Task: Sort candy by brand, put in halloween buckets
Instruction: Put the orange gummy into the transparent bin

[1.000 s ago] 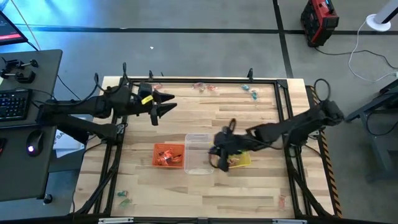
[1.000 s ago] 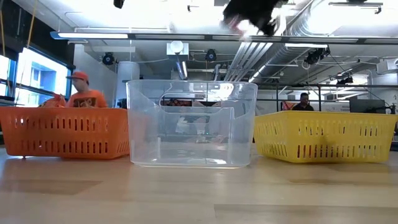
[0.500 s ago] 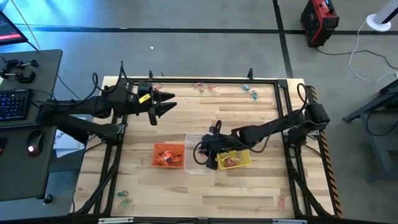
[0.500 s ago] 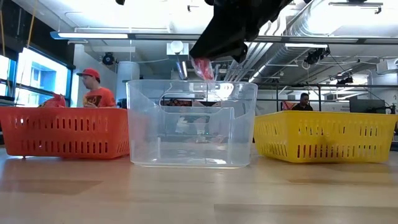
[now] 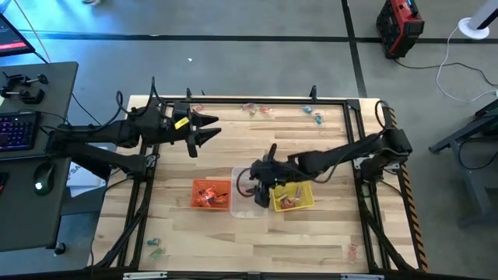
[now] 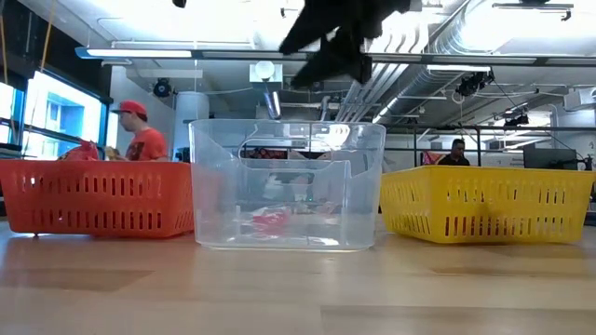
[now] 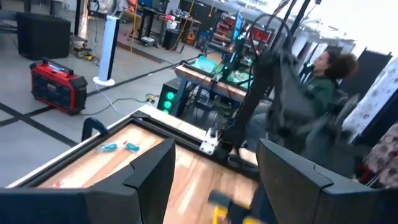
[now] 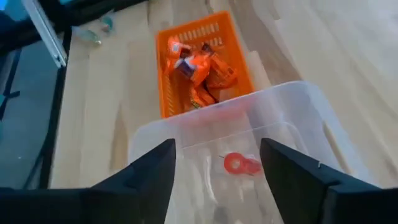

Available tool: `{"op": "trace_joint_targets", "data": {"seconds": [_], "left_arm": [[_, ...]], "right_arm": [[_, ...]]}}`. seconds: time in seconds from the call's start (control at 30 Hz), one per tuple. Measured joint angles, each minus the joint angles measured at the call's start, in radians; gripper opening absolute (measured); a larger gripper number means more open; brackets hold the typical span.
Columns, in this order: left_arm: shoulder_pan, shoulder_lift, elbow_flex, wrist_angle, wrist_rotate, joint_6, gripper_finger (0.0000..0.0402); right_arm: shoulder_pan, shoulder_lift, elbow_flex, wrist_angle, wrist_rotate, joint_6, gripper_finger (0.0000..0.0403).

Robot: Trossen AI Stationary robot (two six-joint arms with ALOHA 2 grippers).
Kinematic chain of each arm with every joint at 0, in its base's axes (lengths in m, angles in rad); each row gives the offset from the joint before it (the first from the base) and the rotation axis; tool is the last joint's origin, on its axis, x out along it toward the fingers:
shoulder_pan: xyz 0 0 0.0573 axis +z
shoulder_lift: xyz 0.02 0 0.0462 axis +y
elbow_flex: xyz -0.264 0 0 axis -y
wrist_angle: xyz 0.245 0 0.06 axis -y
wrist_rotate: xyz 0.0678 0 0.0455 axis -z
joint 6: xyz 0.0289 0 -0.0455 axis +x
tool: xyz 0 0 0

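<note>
Right gripper (image 5: 253,187) is hanging over the clear tub (image 5: 246,208) with its fingers spread apart and nothing in them, a red wrapped candy (image 8: 241,164) sits on the tub's floor. Orange tub (image 5: 211,194) next to it holds orange sweets, yellow tub (image 5: 293,197) on the other side. Left gripper (image 5: 204,130) waits half open near the table's far left corner

I look down on my wooden table (image 5: 311,144): orange tub (image 5: 212,194), clear tub (image 5: 246,193) and yellow tub (image 5: 292,197) side by side at centre; loose candy (image 5: 257,109) along the upper edge.
</note>
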Motion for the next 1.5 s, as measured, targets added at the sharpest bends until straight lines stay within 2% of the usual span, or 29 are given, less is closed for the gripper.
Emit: {"op": "trace_joint_targets", "data": {"seconds": [0.17,0.27,0.33,0.43,0.53,0.67,0.83,0.97,1.13,1.2,1.27,1.5], "left_arm": [[0.004,0.012,0.000,-0.069,-0.038,0.014,0.0214],[0.058,0.062,0.000,-0.158,-0.077,-0.159,0.0214],[0.121,0.121,0.000,-0.234,-0.012,-0.247,0.0214],[0.207,0.248,-0.001,-0.332,0.141,-0.273,0.0214],[0.299,0.368,0.002,-0.414,0.226,-0.245,0.0214],[0.478,0.468,0.061,-0.506,0.220,-0.200,0.0214],[0.749,0.593,0.151,-0.599,0.250,-0.135,0.0213],[0.892,0.723,0.218,-0.696,0.259,-0.070,0.0213],[0.968,0.849,0.265,-0.717,0.260,-0.057,0.0213],[0.984,0.884,0.277,-0.707,0.230,-0.056,0.0213],[0.992,0.907,0.293,-0.699,0.193,-0.040,0.0213],[1.022,0.948,0.299,-0.700,0.185,0.063,0.0213]], "right_arm": [[-0.062,-0.072,0.119,-0.194,0.106,-0.051,0.0231],[-0.135,-0.150,0.127,-0.300,0.163,-0.062,0.0231],[-0.196,-0.212,0.095,-0.371,0.166,-0.062,0.0231],[-0.290,-0.311,0.006,-0.403,0.168,-0.052,0.0231],[-0.378,-0.400,-0.107,-0.369,0.118,-0.021,0.0231],[-0.457,-0.466,-0.248,-0.253,-0.025,0.005,0.0231],[-0.500,-0.476,-0.380,-0.134,-0.153,-0.058,0.0231],[-0.509,-0.475,-0.459,-0.025,-0.221,-0.109,0.0231],[-0.523,-0.475,-0.489,0.025,-0.225,-0.143,0.0231],[-0.528,-0.475,-0.490,0.025,-0.224,-0.139,0.0231],[-0.529,-0.475,-0.490,0.037,-0.223,-0.130,0.0231],[-0.529,-0.475,-0.490,0.068,-0.202,-0.122,0.0231]]}}
